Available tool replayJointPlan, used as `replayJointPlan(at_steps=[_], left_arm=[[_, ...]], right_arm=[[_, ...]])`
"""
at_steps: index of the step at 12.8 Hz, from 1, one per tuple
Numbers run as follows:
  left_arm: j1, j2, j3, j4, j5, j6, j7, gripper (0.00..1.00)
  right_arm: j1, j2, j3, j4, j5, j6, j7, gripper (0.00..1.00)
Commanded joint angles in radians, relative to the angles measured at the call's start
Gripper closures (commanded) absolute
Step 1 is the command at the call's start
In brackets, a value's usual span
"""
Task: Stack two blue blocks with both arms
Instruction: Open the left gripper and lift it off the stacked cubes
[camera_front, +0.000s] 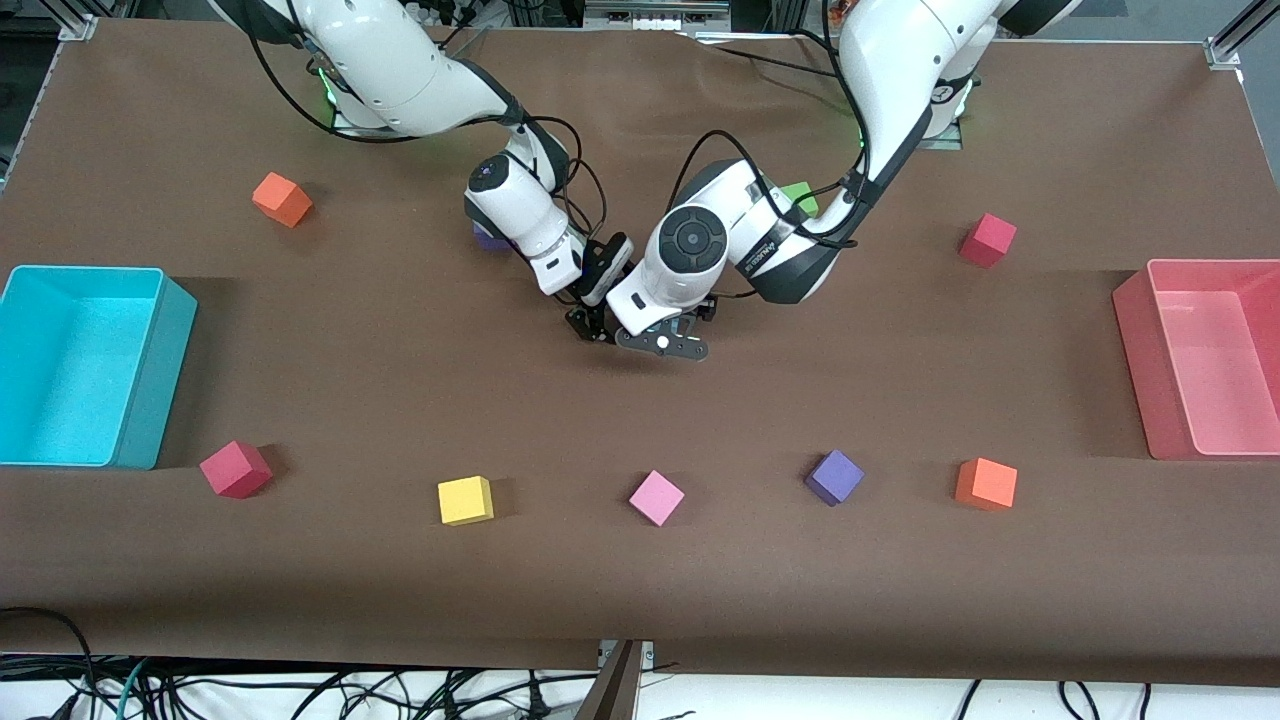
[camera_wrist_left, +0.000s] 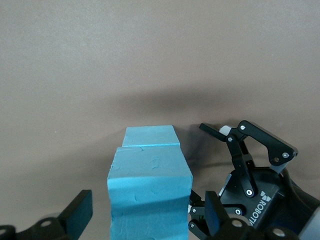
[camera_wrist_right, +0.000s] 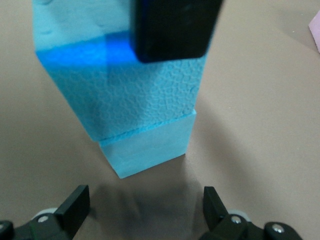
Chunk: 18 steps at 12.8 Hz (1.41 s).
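At mid-table we see one matte sky-blue foam cube (camera_wrist_left: 150, 195) sitting on the other sky-blue foam cube (camera_wrist_right: 150, 147), slightly askew. Our left gripper (camera_wrist_left: 142, 212) straddles the top cube with fingers spread, gripping nothing; the right gripper (camera_wrist_right: 142, 210) waits just beside the stack, also spread and empty. We should lift the left gripper straight up so neither finger brushes the stack.

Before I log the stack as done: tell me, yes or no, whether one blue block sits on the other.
Yes: the left wrist view shows the upper blue block resting on the lower blue block.
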Motion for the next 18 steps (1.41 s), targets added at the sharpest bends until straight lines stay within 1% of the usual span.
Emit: replayJointPlan(at_steps=[1, 5, 6, 8, 11, 14, 16, 18], left_arm=[[-0.007, 0.003, 0.002, 0.026, -0.007, -0.008, -0.004, 0.00], [0.005, -0.020, 0.002, 0.028, -0.044, -0.017, 0.006, 0.00], [0.007, -0.043, 0.002, 0.028, -0.044, -0.027, 0.005, 0.00], [0.030, -0.095, 0.002, 0.036, -0.044, -0.094, 0.006, 0.00], [0.091, -0.190, 0.002, 0.039, -0.045, -0.184, 0.006, 0.00], [0.178, -0.262, 0.010, 0.043, -0.044, -0.252, 0.006, 0.00], [0.246, -0.268, 0.014, 0.089, -0.028, -0.293, 0.008, 0.00], [0.315, -0.270, 0.016, 0.112, -0.025, -0.301, 0.017, 0.00]], right_arm=[[-0.030, -0.002, -0.006, -0.067, -0.018, -0.028, -0.039, 0.00], [-0.031, 0.000, -0.006, -0.062, -0.020, -0.030, -0.040, 0.00], [-0.031, 0.000, -0.006, -0.062, -0.020, -0.030, -0.039, 0.00], [-0.031, 0.000, -0.006, -0.062, -0.020, -0.030, -0.039, 0.00], [-0.031, 0.000, -0.006, -0.056, -0.020, -0.034, -0.040, 0.00], [-0.031, 0.000, -0.005, -0.036, -0.020, -0.062, -0.039, 0.00], [-0.030, 0.000, -0.002, -0.009, -0.020, -0.114, -0.037, 0.00], [-0.028, 0.000, 0.000, 0.016, -0.020, -0.165, -0.037, 0.00]])
